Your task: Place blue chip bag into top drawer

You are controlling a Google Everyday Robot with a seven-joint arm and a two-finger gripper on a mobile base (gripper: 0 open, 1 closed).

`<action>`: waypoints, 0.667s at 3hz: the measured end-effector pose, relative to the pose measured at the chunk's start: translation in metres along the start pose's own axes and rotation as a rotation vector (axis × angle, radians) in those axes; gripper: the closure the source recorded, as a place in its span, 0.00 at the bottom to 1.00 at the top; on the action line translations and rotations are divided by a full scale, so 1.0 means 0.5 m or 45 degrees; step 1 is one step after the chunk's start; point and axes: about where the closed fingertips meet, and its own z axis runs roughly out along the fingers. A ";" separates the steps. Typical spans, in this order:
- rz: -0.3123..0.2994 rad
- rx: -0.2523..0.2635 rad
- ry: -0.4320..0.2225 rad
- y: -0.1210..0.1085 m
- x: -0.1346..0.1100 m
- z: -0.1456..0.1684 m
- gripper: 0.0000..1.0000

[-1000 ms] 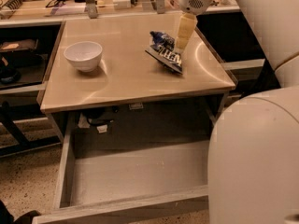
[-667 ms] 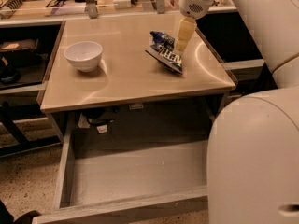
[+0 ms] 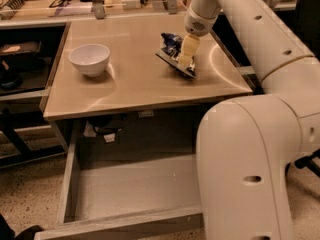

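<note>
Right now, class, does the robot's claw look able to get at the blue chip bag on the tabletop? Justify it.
Probably yes: the claw is right at the blue chip bag, nothing between them; the white bowl stands well aside.

Hidden and cut-off parts at the counter and the open drawer

The gripper (image 3: pixel 186 54) stands over the blue chip bag (image 3: pixel 171 40) near the far right corner of the counter (image 3: pixel 135 79) and covers the bag's middle. Only the blue far end and the dark near edge of the bag show, and its lettering is too small to read. The white arm (image 3: pixel 250 29) hides the counter's far right corner. A thick arm segment (image 3: pixel 240 169) hides the right part of the top drawer (image 3: pixel 135 189), and the bottom edge cuts off its front panel. The dark things (image 3: pixel 100 126) under the counter's near edge cannot be identified.
</note>
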 end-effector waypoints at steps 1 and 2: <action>0.064 -0.061 0.007 0.005 0.014 0.054 0.00; 0.115 -0.101 -0.003 0.011 0.021 0.090 0.19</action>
